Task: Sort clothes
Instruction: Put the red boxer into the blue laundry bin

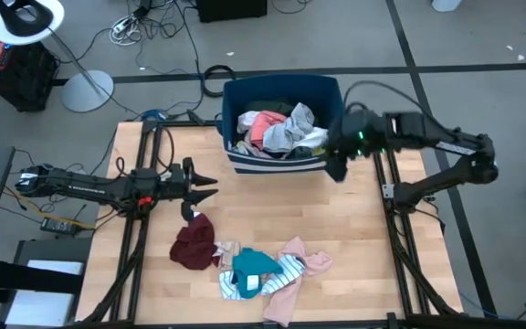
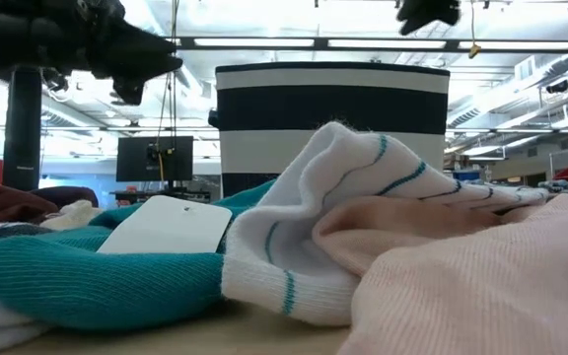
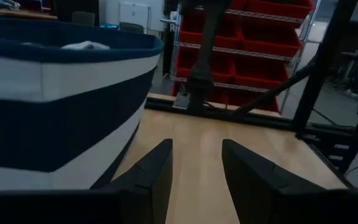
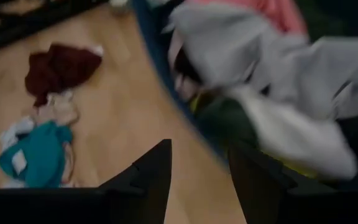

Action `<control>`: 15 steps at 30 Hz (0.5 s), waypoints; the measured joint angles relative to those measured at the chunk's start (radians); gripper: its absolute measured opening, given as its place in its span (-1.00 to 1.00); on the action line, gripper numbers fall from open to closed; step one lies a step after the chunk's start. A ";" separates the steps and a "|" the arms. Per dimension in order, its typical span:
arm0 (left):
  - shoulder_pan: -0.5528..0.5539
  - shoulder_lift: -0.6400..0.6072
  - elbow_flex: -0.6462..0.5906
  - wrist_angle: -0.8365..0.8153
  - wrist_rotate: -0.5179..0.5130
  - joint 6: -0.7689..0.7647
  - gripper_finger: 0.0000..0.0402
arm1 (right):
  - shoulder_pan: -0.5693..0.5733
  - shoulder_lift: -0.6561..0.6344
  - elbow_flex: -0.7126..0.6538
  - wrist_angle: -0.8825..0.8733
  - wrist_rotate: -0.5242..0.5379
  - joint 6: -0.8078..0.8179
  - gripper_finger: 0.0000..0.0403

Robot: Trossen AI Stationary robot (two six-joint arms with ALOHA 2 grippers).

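Note:
A dark blue and white striped bin (image 1: pixel 279 123) stands at the table's far middle, holding several clothes: pink, grey, white, dark green, yellow (image 1: pixel 281 128). A small pile lies on the table's near middle: a maroon garment (image 1: pixel 194 245), a teal one (image 1: pixel 256 265), a white striped one (image 1: pixel 286 270), a pale pink one (image 1: pixel 295 274). My left gripper (image 1: pixel 210 184) is open and empty, above the table left of the bin. My right gripper (image 1: pixel 334 170) is open and empty at the bin's right near corner, with the bin's clothes (image 4: pixel 278 81) before it.
Bare wood lies between the bin and the pile (image 1: pixel 281 210) and on the table's right part. Dark arm rails run along both table sides. Beyond the table stand red storage shelves (image 3: pixel 260 25) and a lamp base (image 1: pixel 87 90) on the floor.

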 joint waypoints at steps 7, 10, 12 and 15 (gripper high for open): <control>-0.051 0.000 0.186 -0.340 -0.008 0.012 -0.35 | 0.268 -0.128 -0.308 0.188 0.170 0.147 -0.21; -0.079 0.000 0.266 -0.510 -0.026 0.007 -0.38 | 0.351 -0.155 -0.448 0.312 0.212 0.208 -0.22; -0.095 0.000 0.316 -0.644 -0.039 -0.021 -0.40 | 0.389 -0.158 -0.526 0.397 0.231 0.228 -0.22; -0.117 0.010 0.388 -0.824 -0.063 -0.111 -0.41 | 0.416 -0.156 -0.617 0.501 0.235 0.241 -0.22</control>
